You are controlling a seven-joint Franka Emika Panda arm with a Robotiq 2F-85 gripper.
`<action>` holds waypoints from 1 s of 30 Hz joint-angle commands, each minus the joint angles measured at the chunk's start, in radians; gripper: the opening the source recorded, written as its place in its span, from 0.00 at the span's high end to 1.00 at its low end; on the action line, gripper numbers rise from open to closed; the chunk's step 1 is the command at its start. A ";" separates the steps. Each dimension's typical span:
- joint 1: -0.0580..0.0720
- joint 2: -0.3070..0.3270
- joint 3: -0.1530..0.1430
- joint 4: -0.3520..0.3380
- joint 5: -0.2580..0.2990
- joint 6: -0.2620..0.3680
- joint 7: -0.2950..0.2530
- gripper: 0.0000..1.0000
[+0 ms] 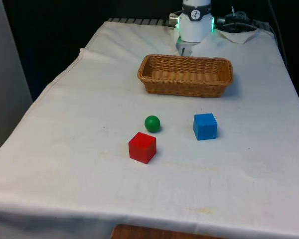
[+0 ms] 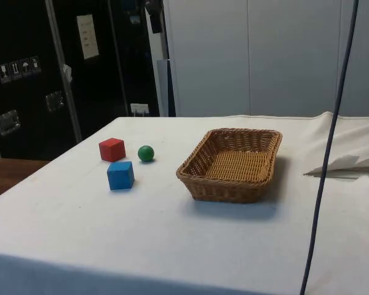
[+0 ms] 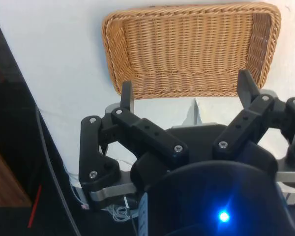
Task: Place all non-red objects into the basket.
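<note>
basket (image 1: 185,75) in upper centre of the front view holds nothing; ball (image 1: 152,123), blue cube (image 1: 205,126), red cube (image 1: 142,147) lie outside; gripper (image 3: 187,93) fingers spread wide, gripping nothing.

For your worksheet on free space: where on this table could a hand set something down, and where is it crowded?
Bare cloth runs along the front view's left, from the basket down past the red cube, and along the near edge. The basket is empty. Crowded: the green ball, red cube and blue cube cluster mid-table.
</note>
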State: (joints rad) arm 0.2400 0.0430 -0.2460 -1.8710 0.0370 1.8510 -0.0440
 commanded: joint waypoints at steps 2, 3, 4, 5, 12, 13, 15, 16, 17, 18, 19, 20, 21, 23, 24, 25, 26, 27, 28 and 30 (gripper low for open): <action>0.000 -0.011 -0.001 -0.015 0.000 0.007 -0.001 0.00; 0.000 -0.013 -0.001 -0.020 0.000 0.009 -0.001 0.00; 0.000 -0.016 -0.001 -0.026 -0.001 0.012 -0.002 0.00; 0.000 -0.020 -0.001 -0.032 -0.001 0.014 -0.002 0.00; -0.001 -0.045 -0.005 -0.082 -0.002 0.038 -0.007 0.00; -0.001 -0.046 -0.005 -0.086 -0.002 0.040 -0.007 0.00; -0.002 -0.048 -0.006 -0.093 -0.001 0.044 -0.009 0.00; -0.002 -0.049 -0.007 -0.095 0.000 0.044 -0.010 0.00; -0.003 -0.050 -0.009 -0.098 0.001 0.043 -0.012 0.00; -0.003 -0.052 -0.010 -0.103 0.002 0.047 -0.012 0.00; -0.003 -0.054 -0.011 -0.108 0.003 0.050 -0.011 0.00; -0.002 -0.046 -0.010 -0.094 0.000 0.036 -0.010 0.00; -0.003 -0.055 -0.012 -0.112 0.004 0.053 -0.010 0.00; -0.002 -0.059 -0.014 -0.126 0.004 0.063 -0.009 0.00; -0.002 -0.061 -0.014 -0.134 0.004 0.071 -0.009 0.00; -0.002 -0.064 -0.014 -0.144 0.004 0.080 -0.008 0.00; -0.003 -0.070 -0.014 -0.165 0.002 0.102 -0.010 0.00; -0.003 -0.073 -0.015 -0.176 0.001 0.113 -0.011 0.00; -0.002 -0.065 -0.014 -0.168 0.002 0.098 -0.010 0.00; -0.004 -0.079 -0.016 -0.197 0.000 0.137 -0.013 0.00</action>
State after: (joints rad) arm 0.2370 -0.0300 -0.2620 -2.0630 0.0390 1.9750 -0.0550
